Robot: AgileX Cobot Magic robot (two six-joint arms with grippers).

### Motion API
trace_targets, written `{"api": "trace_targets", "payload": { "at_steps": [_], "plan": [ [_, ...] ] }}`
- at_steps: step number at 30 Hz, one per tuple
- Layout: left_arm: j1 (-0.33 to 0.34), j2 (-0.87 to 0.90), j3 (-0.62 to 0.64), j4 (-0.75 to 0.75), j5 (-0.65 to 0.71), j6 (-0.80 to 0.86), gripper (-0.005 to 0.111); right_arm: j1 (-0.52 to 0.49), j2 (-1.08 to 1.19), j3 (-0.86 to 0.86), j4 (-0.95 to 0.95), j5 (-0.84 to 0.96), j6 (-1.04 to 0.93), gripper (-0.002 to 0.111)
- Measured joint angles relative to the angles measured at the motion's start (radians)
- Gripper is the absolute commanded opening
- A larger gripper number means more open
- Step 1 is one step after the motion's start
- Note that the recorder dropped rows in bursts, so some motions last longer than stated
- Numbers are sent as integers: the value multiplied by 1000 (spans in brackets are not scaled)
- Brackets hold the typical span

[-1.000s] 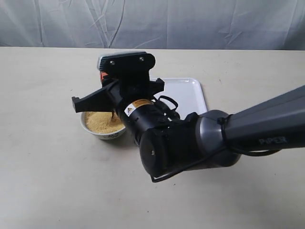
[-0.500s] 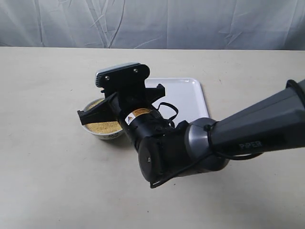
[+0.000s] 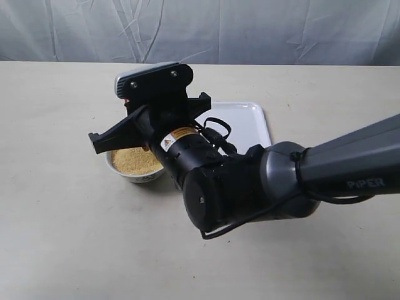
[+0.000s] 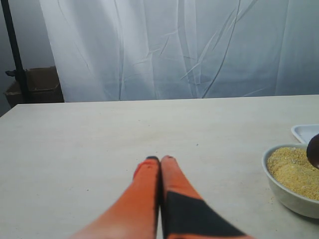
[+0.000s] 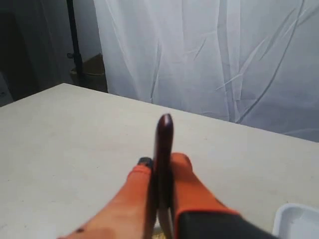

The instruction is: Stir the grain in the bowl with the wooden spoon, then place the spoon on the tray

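Beige table point(image 3: 62, 250) (bowl point(image 3: 139, 178) on it) before creased white curtain point(image 3: 250, 31).

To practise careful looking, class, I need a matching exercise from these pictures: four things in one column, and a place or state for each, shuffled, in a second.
Column one:
1. grain
2. wooden spoon
3. tray
4. left claw

Column two:
A. shut, holding nothing
B. gripped in the right claw
C. in the bowl
D. white, flat on the table

Pairs: 1-C, 2-B, 3-D, 4-A.
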Motion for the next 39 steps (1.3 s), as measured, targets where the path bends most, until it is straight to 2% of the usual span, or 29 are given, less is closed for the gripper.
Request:
{"api": "trace_targets", "payload": {
  "at_steps": [7, 10, 13, 18, 22, 24, 28, 31, 34, 39],
  "plan": [
    [0, 0, 0, 0, 0, 0, 0, -7, -91, 0, 39, 71, -10, -1],
    [0, 0, 0, 0, 0, 0, 0, -53, -167, 0, 37, 174, -17, -1],
    [0, 0, 0, 0, 0, 0, 0, -165, -234, 0, 37, 379, -1, -1],
    [0, 0, 0, 0, 0, 0, 0, -426, -292, -5, 49, 758, 79, -1],
    [0, 0, 0, 0, 0, 0, 0, -637, -272, -89, 91, 1092, 89, -1],
    [0, 0, 0, 0, 0, 0, 0, -716, -238, -152, 141, 1225, 46, -1],
    [0, 0, 0, 0, 0, 0, 0, -843, -123, -280, 359, 1521, -174, -1],
    [0, 0, 0, 0, 0, 0, 0, -878, -35, -319, 494, 1617, -303, -1],
    [0, 0, 0, 0, 0, 0, 0, -883, 51, -329, 586, 1624, -388, -1],
    [0, 0, 0, 0, 0, 0, 0, -883, 212, -356, 751, 1677, -457, -1]
  ]
}}
